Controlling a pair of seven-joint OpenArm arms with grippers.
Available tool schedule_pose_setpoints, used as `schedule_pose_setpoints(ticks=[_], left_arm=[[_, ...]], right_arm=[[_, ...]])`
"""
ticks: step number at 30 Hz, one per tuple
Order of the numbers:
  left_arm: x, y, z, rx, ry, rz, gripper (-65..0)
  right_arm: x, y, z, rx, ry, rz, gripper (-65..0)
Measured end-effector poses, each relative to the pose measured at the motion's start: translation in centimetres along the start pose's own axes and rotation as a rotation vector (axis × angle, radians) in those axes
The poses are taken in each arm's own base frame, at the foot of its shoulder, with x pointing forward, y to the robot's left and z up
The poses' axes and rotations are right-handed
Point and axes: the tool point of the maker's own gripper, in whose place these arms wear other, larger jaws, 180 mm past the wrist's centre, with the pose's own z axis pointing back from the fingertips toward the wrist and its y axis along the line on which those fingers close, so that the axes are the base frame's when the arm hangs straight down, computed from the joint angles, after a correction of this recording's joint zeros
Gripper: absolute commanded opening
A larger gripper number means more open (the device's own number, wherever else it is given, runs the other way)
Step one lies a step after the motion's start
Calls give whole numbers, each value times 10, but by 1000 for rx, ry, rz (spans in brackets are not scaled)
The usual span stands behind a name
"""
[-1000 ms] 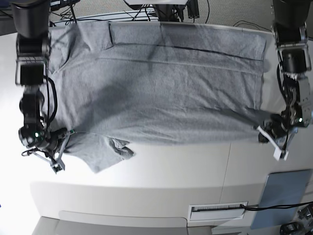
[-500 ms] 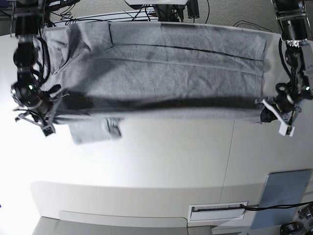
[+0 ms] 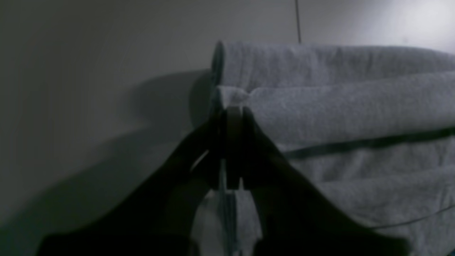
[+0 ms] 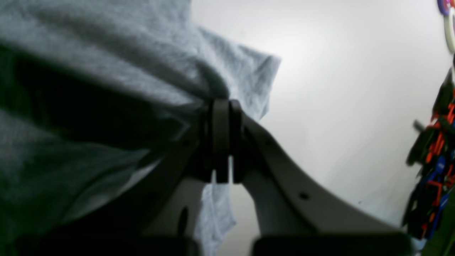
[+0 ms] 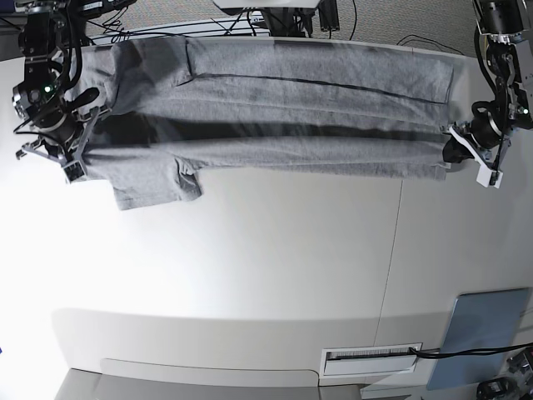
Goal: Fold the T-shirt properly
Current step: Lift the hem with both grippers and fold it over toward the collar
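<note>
One T-shirt (image 5: 283, 108), two claws, left claw (image 5: 456, 148), right claw (image 5: 77, 158), one table (image 5: 275, 267), one grey-blue pad (image 5: 479, 337)

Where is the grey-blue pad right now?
In the base view the grey-blue pad lies at the table's bottom-right corner, well clear of the T-shirt, which is stretched across the top.

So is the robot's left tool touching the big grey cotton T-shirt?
Touching. The left wrist view shows the left tool shut, pinching the edge of the grey cotton T-shirt, with cloth running between its tips.

Robotics lab — white table (image 5: 275, 258), cables (image 5: 125, 21), carpet.
</note>
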Motion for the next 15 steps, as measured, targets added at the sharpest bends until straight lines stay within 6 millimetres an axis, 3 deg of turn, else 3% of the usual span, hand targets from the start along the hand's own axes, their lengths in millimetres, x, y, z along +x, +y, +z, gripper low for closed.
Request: schedule_pose_setpoints(ticks=[15], left_arm=[[-7,2,1,13,18,-8,-650]], right_arm=[[-31,17,3,17,37,12,-650]])
